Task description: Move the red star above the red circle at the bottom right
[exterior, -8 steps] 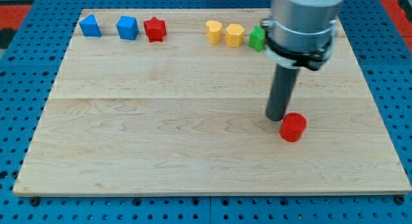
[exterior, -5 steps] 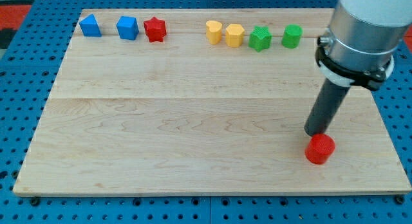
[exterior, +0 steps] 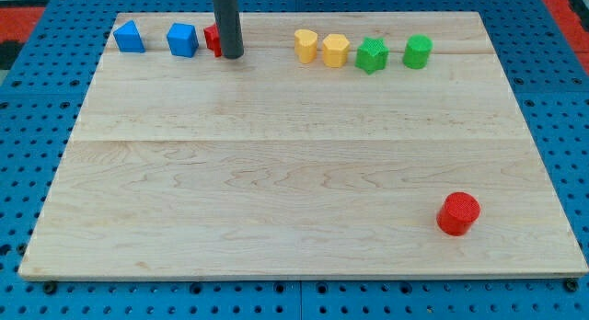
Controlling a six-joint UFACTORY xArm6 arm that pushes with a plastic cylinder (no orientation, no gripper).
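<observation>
Red star [exterior: 212, 39] mostly behind my tip [exterior: 232, 55]

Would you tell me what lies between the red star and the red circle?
Nothing: in the camera view only bare wooden board lies between the red star, half hidden behind my tip, and the red circle.

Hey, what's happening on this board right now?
I'm a robot arm with a rod instead of a hand, pushing blocks on a wooden board. My tip sits at the view's top left, right against the red star, which the rod mostly hides. The red circle lies at the bottom right, far from the star. Along the top edge sit two blue blocks, two yellow blocks and two green blocks. The star is not yet above the circle.
</observation>
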